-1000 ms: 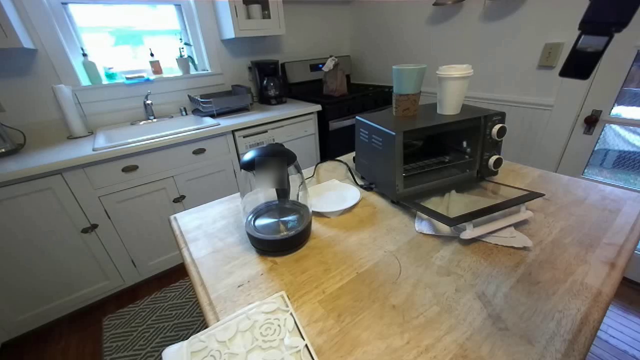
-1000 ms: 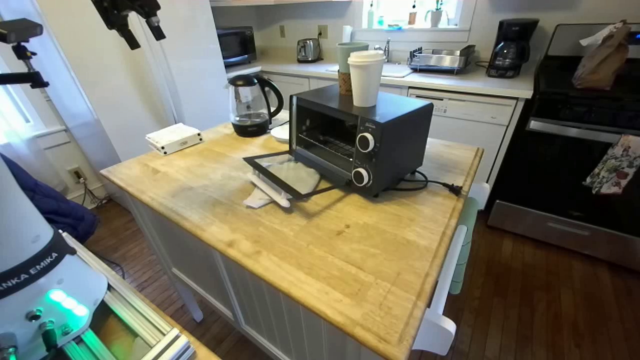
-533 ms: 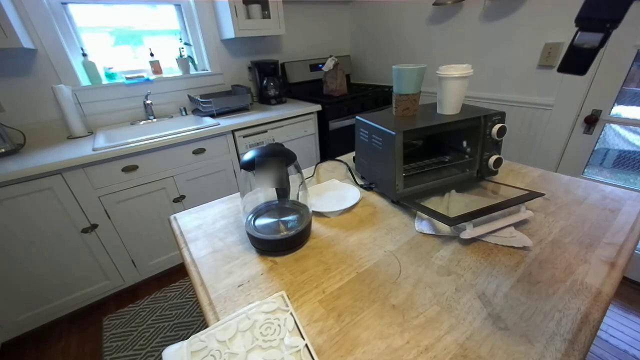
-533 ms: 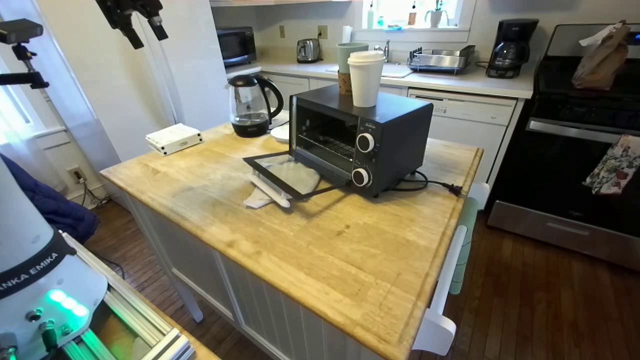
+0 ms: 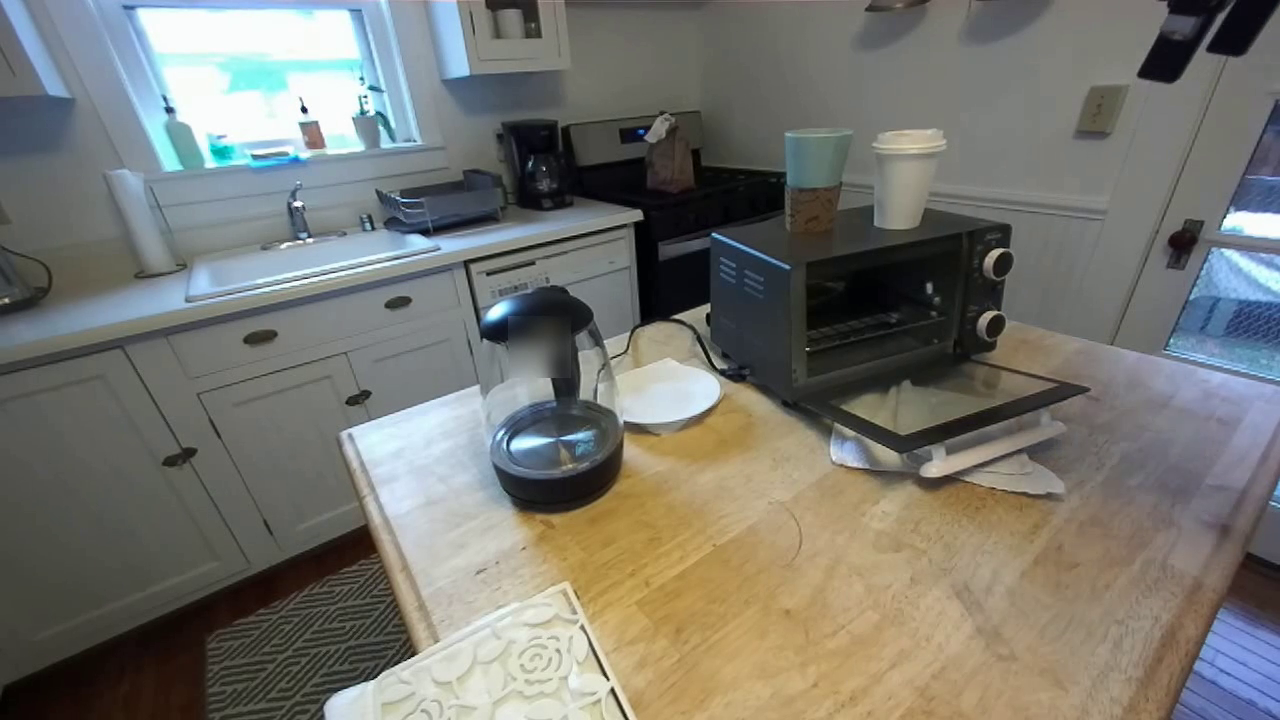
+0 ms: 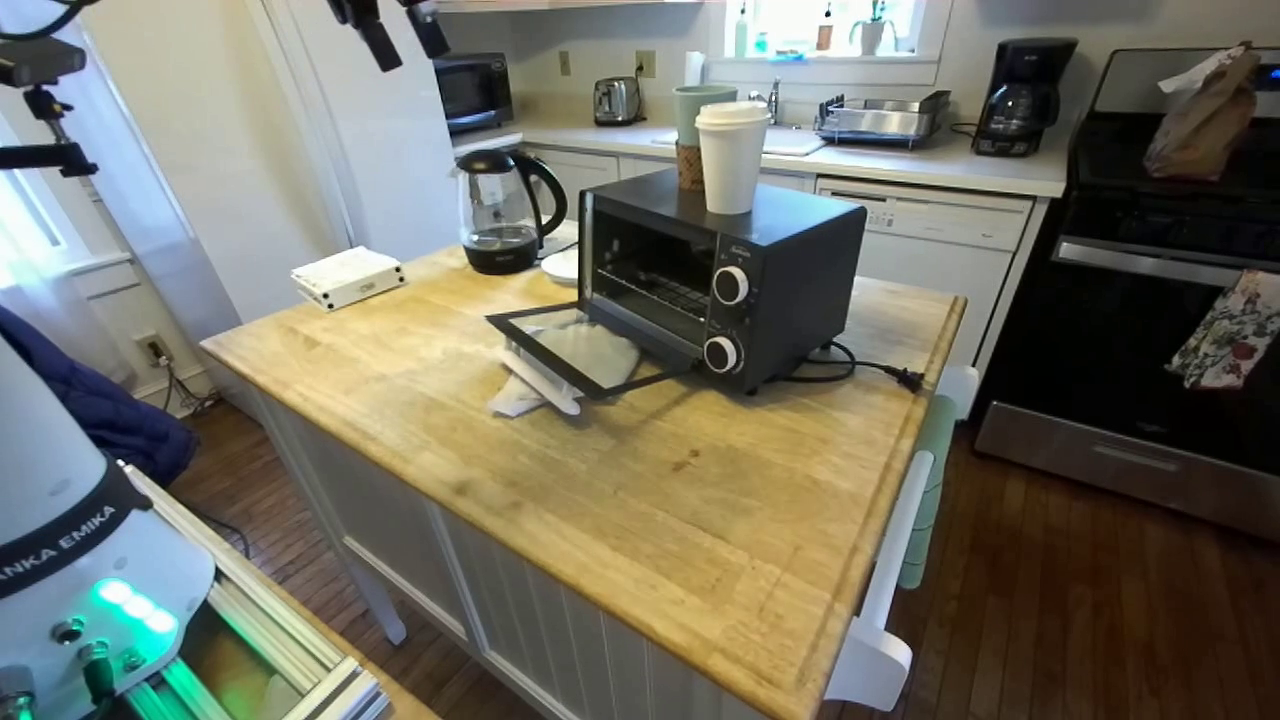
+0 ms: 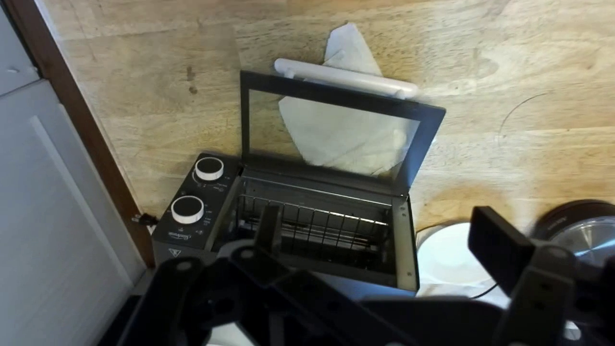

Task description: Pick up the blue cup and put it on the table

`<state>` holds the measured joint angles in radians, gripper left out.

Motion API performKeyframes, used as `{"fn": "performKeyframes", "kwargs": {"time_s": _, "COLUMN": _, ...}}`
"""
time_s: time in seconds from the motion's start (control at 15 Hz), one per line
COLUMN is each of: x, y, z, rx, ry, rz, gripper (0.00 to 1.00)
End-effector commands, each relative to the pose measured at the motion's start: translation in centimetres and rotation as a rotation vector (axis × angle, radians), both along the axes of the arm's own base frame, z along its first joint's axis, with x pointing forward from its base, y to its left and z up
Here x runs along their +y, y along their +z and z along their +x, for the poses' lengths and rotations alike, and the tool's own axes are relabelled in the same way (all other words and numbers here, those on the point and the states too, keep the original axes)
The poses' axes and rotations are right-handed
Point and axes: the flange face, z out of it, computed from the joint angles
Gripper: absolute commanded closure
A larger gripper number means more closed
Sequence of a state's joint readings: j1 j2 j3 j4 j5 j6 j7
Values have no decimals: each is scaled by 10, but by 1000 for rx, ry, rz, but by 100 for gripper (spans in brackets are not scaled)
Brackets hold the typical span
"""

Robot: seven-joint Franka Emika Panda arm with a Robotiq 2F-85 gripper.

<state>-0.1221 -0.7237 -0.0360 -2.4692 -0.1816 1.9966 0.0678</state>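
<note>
The blue cup [image 5: 817,158] stands upright on top of the black toaster oven, with a brown band round its lower part. In an exterior view the cup [image 6: 690,110] is partly behind a white lidded cup. I cannot make it out in the wrist view. The table [image 5: 700,550] is the light-wood top under the oven; it shows also in an exterior view [image 6: 640,470] and in the wrist view [image 7: 480,62]. My gripper [image 5: 1198,60] is open and empty, high above the table and apart from the cup. It shows at the top [image 6: 412,52] and its fingers spread wide [image 7: 377,226].
The toaster oven [image 5: 745,300] has its door [image 6: 590,350] folded down over a cloth. The white lidded cup [image 5: 907,180] stands beside the blue cup. A glass kettle [image 5: 555,420], a white plate [image 5: 670,393] and a white carved box [image 6: 348,276] are on the table.
My gripper has moved up and to the right in an exterior view, and up in both exterior views. Both fingers now show at the top right corner. The cups and oven have not moved.
</note>
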Motion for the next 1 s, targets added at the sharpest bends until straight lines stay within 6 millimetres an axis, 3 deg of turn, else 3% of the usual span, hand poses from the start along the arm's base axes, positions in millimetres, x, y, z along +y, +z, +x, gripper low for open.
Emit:
{"fn": "performKeyframes", "kwargs": {"time_s": 0.0, "x": -55, "y": 3, "z": 56, "rx": 35, "ry": 117, "rz": -3, "gripper": 0}}
{"fn": "performKeyframes", "kwargs": {"time_s": 0.2, "x": -71, "y": 15, "z": 105, "rx": 61, "ry": 230, "rz": -16, "gripper": 0}}
{"fn": "performKeyframes", "kwargs": {"time_s": 0.47, "x": -51, "y": 35, "z": 165, "rx": 54, "ry": 292, "rz": -39, "gripper": 0}}
{"fn": "performKeyframes", "kwargs": {"time_s": 0.53, "x": -59, "y": 22, "z": 134, "rx": 45, "ry": 257, "rz": -50, "gripper": 0}}
{"fn": "performKeyframes", "kwargs": {"time_s": 0.73, "x": -47, "y": 27, "z": 163, "rx": 49, "ry": 281, "rz": -59, "gripper": 0}}
{"fn": "performKeyframes", "kwargs": {"time_s": 0.93, "x": -49, "y": 28, "z": 165, "rx": 50, "ry": 279, "rz": -60, "gripper": 0}}
